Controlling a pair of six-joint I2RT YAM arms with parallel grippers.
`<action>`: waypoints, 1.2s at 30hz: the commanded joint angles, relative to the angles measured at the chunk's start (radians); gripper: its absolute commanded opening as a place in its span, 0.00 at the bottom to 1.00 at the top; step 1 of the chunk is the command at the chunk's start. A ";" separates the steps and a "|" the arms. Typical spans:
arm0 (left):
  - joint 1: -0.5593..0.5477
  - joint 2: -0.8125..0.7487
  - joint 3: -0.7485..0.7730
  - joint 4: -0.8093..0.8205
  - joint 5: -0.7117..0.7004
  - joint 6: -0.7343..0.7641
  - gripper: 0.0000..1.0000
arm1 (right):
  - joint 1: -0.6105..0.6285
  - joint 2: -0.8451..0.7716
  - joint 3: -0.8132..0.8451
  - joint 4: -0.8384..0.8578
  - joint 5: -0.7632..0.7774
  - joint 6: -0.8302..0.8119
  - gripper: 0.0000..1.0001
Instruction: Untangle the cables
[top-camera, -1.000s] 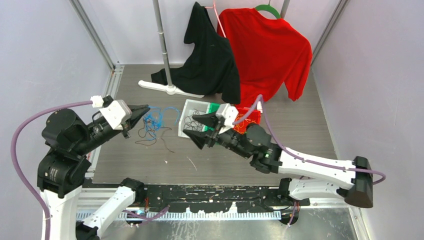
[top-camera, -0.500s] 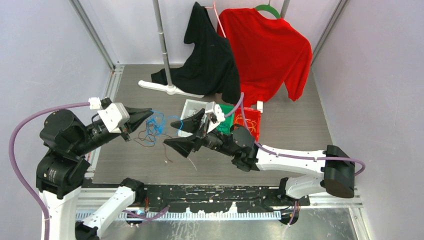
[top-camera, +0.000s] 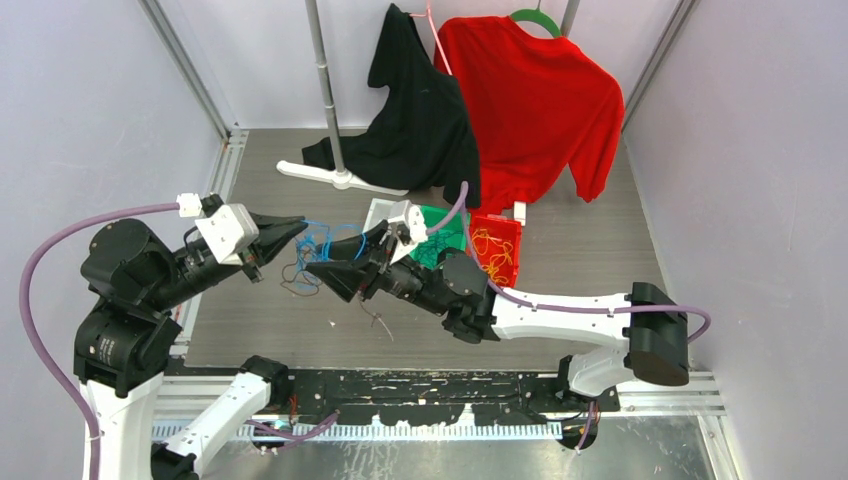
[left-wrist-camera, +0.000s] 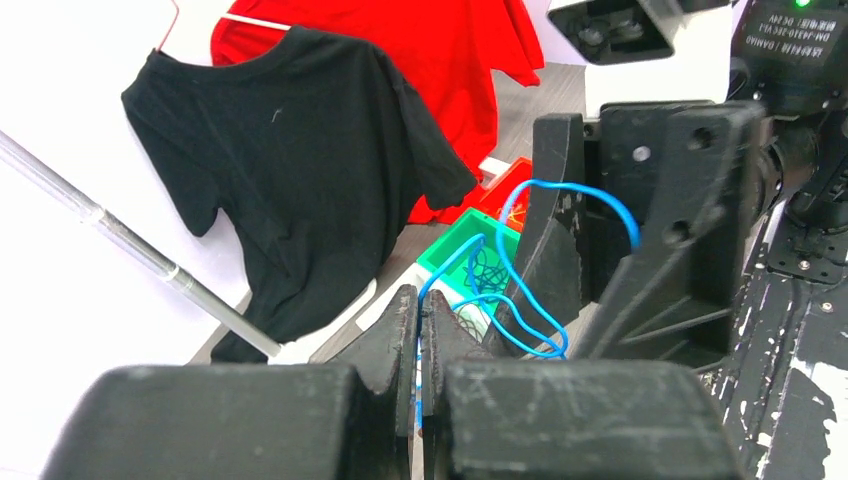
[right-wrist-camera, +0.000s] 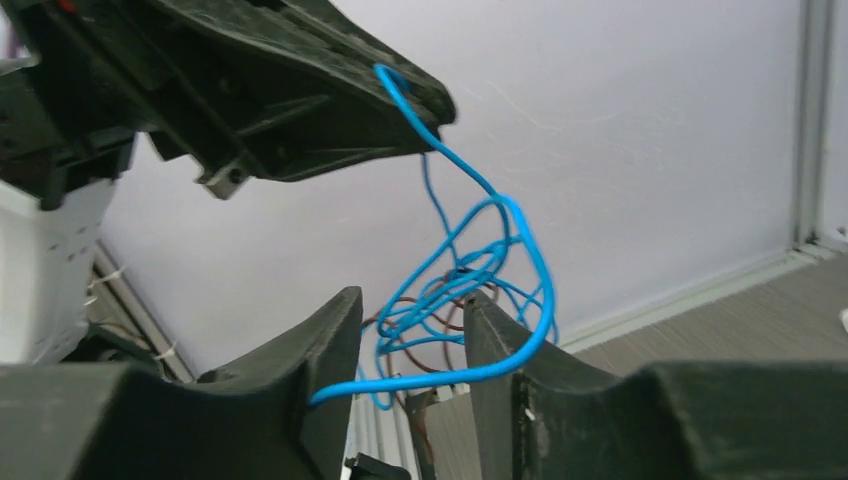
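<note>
Thin blue and brown cables (top-camera: 312, 245) hang knotted well above the tabletop (top-camera: 590, 262) between the grippers, seemingly light, limp and snag-prone; left gripper (left-wrist-camera: 420, 305) pinches one blue strand, right gripper (right-wrist-camera: 410, 315) is spread around a loop, and a single free strand looks the best hold.

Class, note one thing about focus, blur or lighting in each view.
Top view: even light, sharp throughout. Left wrist view: the left end effector is soft, the wall washed out white. Right wrist view: the blue cable smears at its right loop.
</note>
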 joint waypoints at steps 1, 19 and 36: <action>0.003 -0.008 0.018 0.055 0.012 -0.035 0.00 | 0.020 0.007 0.051 -0.011 0.192 -0.082 0.41; 0.004 -0.005 0.090 0.052 -0.095 0.034 0.00 | 0.028 -0.268 -0.258 -0.070 0.599 -0.280 0.01; 0.003 0.005 0.068 -0.042 -0.058 -0.008 0.04 | 0.027 -0.362 -0.293 0.004 0.341 -0.264 0.04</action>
